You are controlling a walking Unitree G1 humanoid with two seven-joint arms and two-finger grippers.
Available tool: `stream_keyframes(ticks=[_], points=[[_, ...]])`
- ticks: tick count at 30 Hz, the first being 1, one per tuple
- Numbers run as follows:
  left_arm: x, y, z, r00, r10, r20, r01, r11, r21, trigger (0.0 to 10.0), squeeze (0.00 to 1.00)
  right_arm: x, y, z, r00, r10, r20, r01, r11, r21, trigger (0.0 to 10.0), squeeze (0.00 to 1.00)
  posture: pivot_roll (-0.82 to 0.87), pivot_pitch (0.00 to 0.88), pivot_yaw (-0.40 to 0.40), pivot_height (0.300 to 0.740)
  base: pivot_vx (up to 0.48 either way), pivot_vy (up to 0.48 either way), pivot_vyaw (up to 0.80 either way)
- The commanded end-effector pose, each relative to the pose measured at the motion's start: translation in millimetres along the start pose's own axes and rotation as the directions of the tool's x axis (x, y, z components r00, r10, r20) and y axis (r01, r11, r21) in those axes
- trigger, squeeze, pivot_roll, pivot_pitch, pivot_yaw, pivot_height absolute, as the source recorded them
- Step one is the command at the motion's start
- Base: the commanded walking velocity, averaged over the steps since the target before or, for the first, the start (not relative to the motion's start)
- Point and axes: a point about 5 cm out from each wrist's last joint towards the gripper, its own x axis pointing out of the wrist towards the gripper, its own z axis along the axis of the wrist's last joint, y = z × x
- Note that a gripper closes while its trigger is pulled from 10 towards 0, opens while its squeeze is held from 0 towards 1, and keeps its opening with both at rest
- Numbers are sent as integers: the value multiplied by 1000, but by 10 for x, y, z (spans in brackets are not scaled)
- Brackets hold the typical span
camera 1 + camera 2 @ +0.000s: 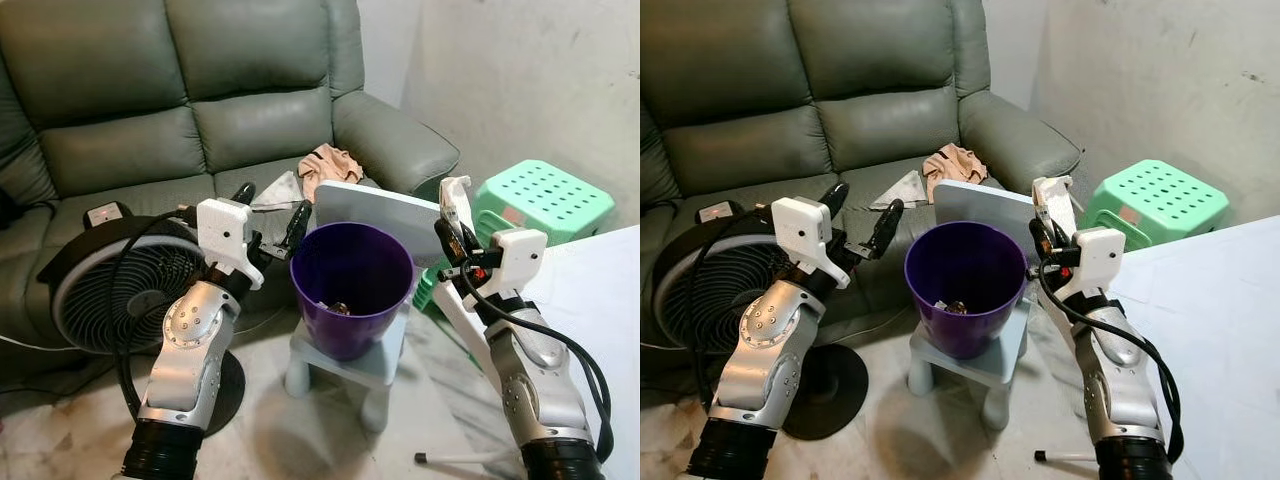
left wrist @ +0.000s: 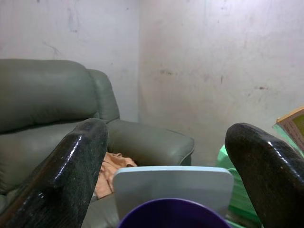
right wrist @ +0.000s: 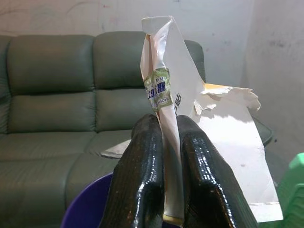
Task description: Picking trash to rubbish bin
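Observation:
A purple bin (image 1: pixel 352 290) stands on a small pale blue stool (image 1: pixel 345 365) in front of the sofa, with some trash in its bottom. My right gripper (image 1: pixel 452 232) is to the right of the bin's rim, shut on a torn white paper envelope (image 3: pixel 185 109) that sticks up above its fingers (image 3: pixel 142 175). My left gripper (image 1: pixel 270 215) hovers open at the bin's left rim, nothing between its fingers (image 2: pixel 71 166). A peach cloth (image 1: pixel 330 165) and a flat paper scrap (image 1: pixel 280 192) lie on the sofa seat behind the bin.
A grey-green sofa (image 1: pixel 180 110) fills the back. A black floor fan (image 1: pixel 110 285) stands at the left of the stool. A green plastic stool (image 1: pixel 545 200) sits at the right by the wall. A white surface (image 1: pixel 600 290) lies at the far right.

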Motion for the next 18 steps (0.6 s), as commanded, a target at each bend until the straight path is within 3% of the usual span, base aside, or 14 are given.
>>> stream_keyframes(ticks=[1,8,18], points=[[-17,10,-32,1000,10,-12,-10,1000,3,10000,0,18,-6,68,1000,12,19,-12,1000,-4,10000,0,-60,52,-7,740,0,0,0],[-98,-91,-65,999,-33,-39,34,999,15,10000,0,27,-46,55,1000,-1,12,1,1000,-11,10000,0,-43,58,8,740,0,0,0],[-103,-38,-37,999,-24,-37,25,999,27,10000,0,16,-64,50,1000,4,-1,-4,1000,-17,10000,0,-32,71,6,740,0,0,0]])
